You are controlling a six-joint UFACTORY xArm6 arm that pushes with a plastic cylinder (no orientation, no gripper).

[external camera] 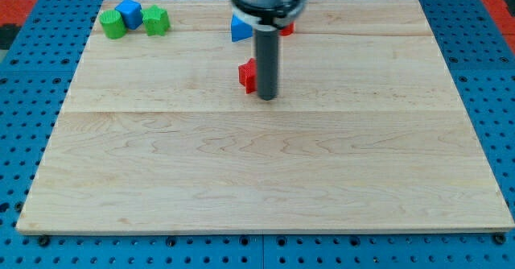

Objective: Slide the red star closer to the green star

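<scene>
A red block [247,74], probably the red star, lies on the wooden board [257,172] just above its middle. My tip [267,98] rests on the board right beside it, on its right and slightly lower side, and the rod hides the block's right edge. Two green blocks sit in the top left corner: one at the far left [113,24] and one further right [156,20]. The right one of them is the star. They lie far to the left of the red block.
A blue block [129,13] sits between the two green blocks. A blue triangular block [239,29] lies at the top centre. Another red block [286,27] shows partly behind the rod. A blue pegboard [24,100] surrounds the board.
</scene>
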